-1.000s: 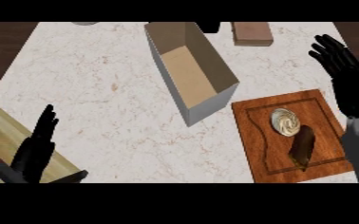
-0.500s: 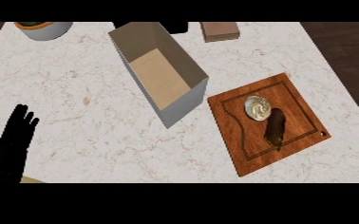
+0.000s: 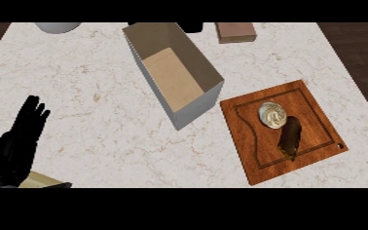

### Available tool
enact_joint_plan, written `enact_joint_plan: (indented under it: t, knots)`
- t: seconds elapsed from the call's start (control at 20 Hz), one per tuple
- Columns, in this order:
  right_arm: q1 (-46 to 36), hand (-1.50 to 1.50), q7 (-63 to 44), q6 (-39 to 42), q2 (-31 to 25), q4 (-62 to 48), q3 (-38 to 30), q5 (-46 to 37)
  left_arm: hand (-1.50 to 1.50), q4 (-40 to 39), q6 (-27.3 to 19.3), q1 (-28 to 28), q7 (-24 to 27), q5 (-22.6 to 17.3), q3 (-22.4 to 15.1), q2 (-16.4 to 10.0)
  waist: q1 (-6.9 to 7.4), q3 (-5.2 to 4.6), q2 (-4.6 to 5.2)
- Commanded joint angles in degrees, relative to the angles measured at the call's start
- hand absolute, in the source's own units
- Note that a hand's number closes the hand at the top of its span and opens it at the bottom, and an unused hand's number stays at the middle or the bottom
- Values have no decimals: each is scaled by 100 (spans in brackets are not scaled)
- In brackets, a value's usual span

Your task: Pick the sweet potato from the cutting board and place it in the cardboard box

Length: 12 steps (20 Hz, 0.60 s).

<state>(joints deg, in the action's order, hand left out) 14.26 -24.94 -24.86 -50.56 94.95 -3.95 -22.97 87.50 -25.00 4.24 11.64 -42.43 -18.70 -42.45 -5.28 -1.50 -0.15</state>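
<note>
We are resting our left hand open, fingers straight, at the counter's left edge. The sweet potato is lying on the cutting board, near the cardboard box.

1. Cardboard box: one, upper centre.
2. Cutting board: one, lower right.
3. Sweet potato: one.
4. Round pale item: one.
5. Brown block: one, top edge.
6. Robot hand: one, lower left.
</note>
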Motion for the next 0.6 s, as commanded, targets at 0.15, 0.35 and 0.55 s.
enact_joint_plan:
  t: [0.15, 0.35, 0.55]
  knots:
    - [246, -150, -2325, 1709, -564, 1258, 606, 120, 0, 252, -88, -733, -102, -58, -184, 379, 225, 77, 21]
    - [-300, -150, -3833, 2230, -523, 2224, 761, 435, 0, 236, -99, -1095, -236, -67, -317, 364, 415, 101, 27]
    - [-888, -150, -4908, 2392, -246, 2793, 1130, 471, 0, 129, -294, -1323, -384, -43, -612, 610, 539, 123, 38]
